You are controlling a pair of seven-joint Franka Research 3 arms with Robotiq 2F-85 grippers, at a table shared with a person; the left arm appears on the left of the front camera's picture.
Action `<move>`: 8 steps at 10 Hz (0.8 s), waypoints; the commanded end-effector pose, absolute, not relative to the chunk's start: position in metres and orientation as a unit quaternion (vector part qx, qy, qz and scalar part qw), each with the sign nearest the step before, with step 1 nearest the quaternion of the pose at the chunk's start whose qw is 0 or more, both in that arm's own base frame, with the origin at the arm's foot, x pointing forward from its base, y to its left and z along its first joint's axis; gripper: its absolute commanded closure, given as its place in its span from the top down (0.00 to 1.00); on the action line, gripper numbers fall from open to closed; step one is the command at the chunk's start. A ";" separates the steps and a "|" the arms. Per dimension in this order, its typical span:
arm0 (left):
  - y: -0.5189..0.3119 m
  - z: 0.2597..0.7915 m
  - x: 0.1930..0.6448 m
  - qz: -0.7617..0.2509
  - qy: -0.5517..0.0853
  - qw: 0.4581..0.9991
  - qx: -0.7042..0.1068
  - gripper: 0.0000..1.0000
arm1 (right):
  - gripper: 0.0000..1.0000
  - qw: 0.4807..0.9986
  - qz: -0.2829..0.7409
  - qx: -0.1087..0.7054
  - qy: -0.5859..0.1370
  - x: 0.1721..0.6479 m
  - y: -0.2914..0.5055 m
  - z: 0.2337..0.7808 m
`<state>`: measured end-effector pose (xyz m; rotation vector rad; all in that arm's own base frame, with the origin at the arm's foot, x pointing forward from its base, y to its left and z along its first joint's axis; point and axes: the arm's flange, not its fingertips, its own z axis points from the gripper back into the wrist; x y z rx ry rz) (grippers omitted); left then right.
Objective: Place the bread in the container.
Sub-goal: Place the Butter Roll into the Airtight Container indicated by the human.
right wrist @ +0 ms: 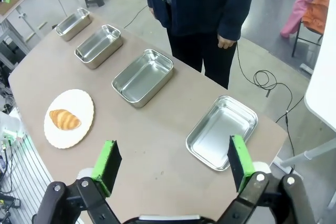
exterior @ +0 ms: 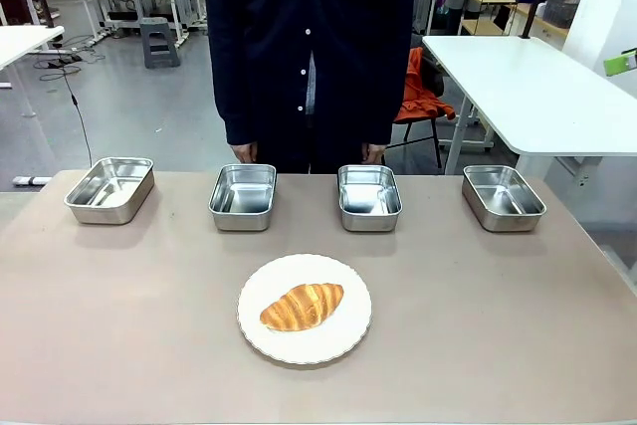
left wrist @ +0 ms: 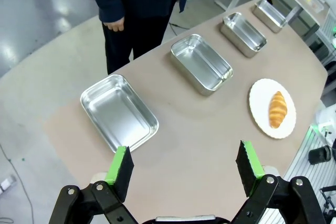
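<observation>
Resting on the round white plate (exterior: 299, 347), the golden-brown ridged croissant (exterior: 302, 307) lies long axis crosswise, slightly tilted. Beyond the plate runs a row of four shallow shiny steel pans (exterior: 243, 196). Overhead, left gripper (left wrist: 184, 166) and right gripper (right wrist: 172, 163) gape wide, empty, about equally far from the plate.

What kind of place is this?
Likely a robotics lab, not a kitchen: white worktables, a cable trailing over the grey floor, and the left gripper and right gripper hanging open over the table.
</observation>
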<state>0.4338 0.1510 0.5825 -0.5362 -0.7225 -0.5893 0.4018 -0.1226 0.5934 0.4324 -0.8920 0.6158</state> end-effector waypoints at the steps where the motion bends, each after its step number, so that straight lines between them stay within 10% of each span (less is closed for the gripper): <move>1: 0.146 0.583 0.437 -0.272 -0.340 0.863 -0.257 1.00 | 1.00 0.826 0.301 0.208 -0.429 0.405 -0.127 0.598; 8: 0.143 0.577 0.441 -0.273 -0.330 0.867 -0.253 1.00 | 1.00 0.834 0.288 0.213 -0.420 0.402 -0.127 0.594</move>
